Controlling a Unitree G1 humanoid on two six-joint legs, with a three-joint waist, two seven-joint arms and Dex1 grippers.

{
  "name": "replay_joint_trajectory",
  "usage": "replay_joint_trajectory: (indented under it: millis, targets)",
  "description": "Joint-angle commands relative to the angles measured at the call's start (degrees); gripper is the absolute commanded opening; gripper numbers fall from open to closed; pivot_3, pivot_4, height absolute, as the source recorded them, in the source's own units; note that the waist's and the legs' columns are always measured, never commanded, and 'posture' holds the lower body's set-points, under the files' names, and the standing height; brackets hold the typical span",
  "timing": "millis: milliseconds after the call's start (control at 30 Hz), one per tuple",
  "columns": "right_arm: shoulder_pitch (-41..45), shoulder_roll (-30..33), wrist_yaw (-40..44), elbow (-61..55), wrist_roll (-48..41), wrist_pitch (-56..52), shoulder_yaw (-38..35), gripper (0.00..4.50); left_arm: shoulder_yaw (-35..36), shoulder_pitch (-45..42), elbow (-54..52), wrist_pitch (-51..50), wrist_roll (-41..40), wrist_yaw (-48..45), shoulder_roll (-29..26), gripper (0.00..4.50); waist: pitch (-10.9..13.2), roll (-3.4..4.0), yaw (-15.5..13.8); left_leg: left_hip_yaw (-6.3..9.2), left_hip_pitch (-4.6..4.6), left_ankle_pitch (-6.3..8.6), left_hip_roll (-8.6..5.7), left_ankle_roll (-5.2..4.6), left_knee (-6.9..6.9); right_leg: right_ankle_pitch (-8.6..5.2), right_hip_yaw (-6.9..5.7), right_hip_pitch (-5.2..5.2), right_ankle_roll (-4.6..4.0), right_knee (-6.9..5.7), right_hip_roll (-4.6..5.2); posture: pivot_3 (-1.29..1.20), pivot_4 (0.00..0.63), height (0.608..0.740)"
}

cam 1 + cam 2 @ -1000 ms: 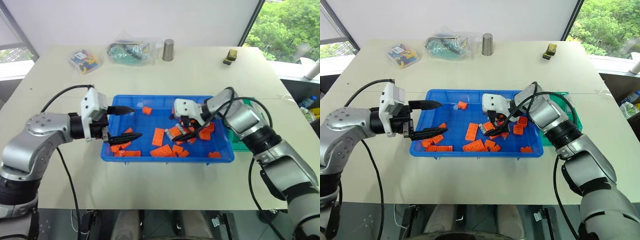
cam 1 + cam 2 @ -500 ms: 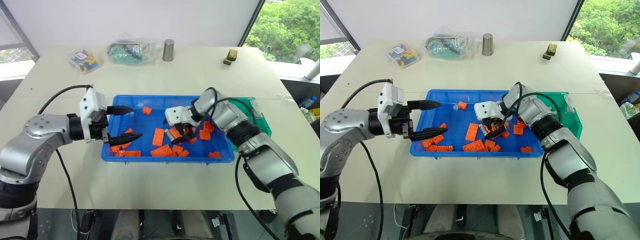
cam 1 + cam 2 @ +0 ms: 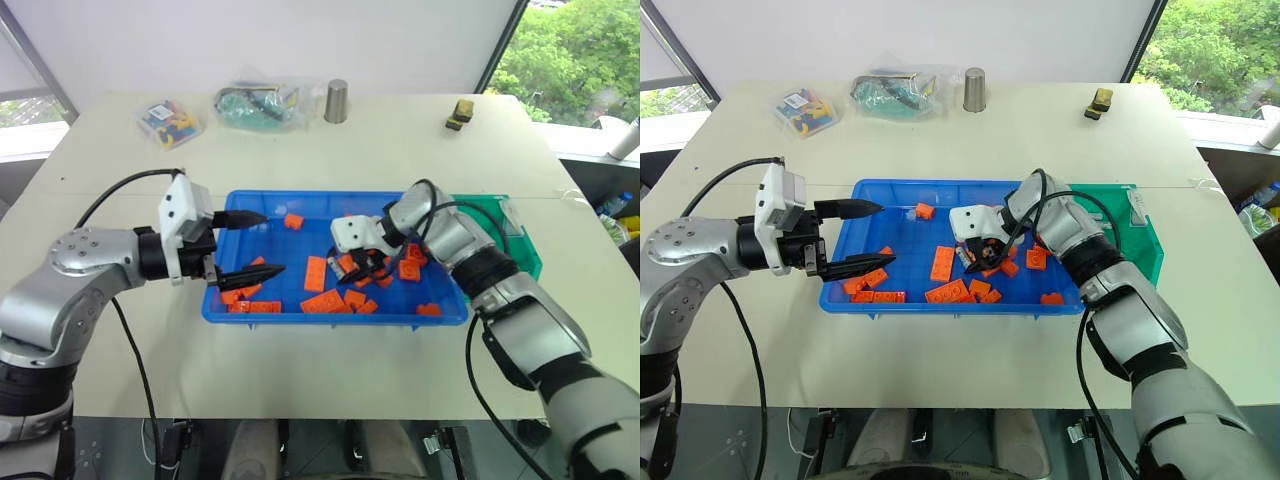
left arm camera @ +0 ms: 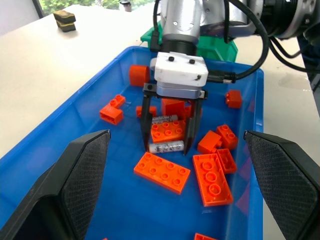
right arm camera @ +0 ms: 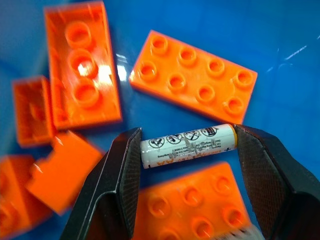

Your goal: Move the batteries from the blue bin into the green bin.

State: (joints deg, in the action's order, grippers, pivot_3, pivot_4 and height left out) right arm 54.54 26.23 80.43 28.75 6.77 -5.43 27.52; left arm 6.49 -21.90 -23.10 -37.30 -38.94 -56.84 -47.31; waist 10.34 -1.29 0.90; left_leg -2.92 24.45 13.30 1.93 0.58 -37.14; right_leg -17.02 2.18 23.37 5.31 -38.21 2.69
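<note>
The blue bin (image 3: 330,318) lies mid-table, holding several orange bricks (image 3: 316,272) and batteries. In the right wrist view one battery (image 5: 187,145) lies on the bin floor with my right gripper (image 5: 187,146) shut on it end to end, a finger touching each end. The left wrist view shows the same grip (image 4: 168,148), and a second battery (image 4: 164,119) just behind among bricks. My left gripper (image 3: 272,243) hovers open over the bin's left end, holding nothing. The green bin (image 3: 505,228) stands against the blue bin's right side, partly behind my right arm.
At the back of the table are two clear bags (image 3: 170,122) (image 3: 258,104), a metal cup (image 3: 337,100) and a small yellow-black object (image 3: 460,113). Orange bricks (image 5: 82,70) crowd close around the gripped battery. Bare table lies in front of the blue bin.
My right gripper's fingers have closed in from wide open onto the battery's ends, and the right elbow has swung, uncovering the green bin. The left arm has not moved.
</note>
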Motion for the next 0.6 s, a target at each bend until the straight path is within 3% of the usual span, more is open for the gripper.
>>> replay_joint_trajectory:
  millis: [33,200,267,400,600]
  targets:
    - [-0.3,2.3,-5.7,-14.9,-6.7,-16.9,-11.7,2.24,0.2,-2.0,0.4,0.8,-0.2,-0.3,0.2,4.50,0.0,0.01,0.0,-0.01,0.00,0.00,0.00,0.00,0.00,0.00,0.00,0.00,0.00,0.00,0.01,0.00,0.150,0.739]
    - [-3.1,7.1,-14.8,-28.1,-11.3,-37.6,-24.2,2.24,-1.3,-2.4,2.0,2.0,0.8,-1.1,1.2,4.50,0.0,-0.02,-0.4,0.04,0.03,0.00,-0.01,0.00,0.00,0.00,-0.04,0.01,0.00,0.00,0.06,0.00,0.150,0.739]
    - [-7.0,12.6,-17.5,-32.2,-11.5,-43.5,-29.5,2.24,-2.2,-3.3,3.2,2.5,1.4,-1.6,1.8,4.50,0.0,-0.05,-0.6,0.05,0.03,0.01,-0.04,0.00,0.01,-0.01,-0.08,-0.04,-0.01,0.06,0.10,0.00,0.150,0.739]
    - [-17.1,22.8,-20.1,-37.6,-12.3,-49.7,-37.9,2.24,-3.7,-5.4,5.5,3.6,2.3,-3.1,2.8,4.50,0.0,-0.04,-1.1,0.02,0.03,0.03,-0.10,-0.04,0.00,-0.02,-0.13,-0.10,-0.03,0.16,0.19,0.00,0.150,0.739]
    - [-26.0,25.0,-24.9,-42.0,-15.0,-52.6,-42.0,2.24,-5.6,-7.2,7.7,5.1,4.0,-4.1,4.2,4.50,0.0,-0.01,0.4,-0.10,-0.04,0.05,-0.06,-0.09,0.02,0.00,0.05,-0.04,-0.01,0.10,-0.03,0.00,0.150,0.739]
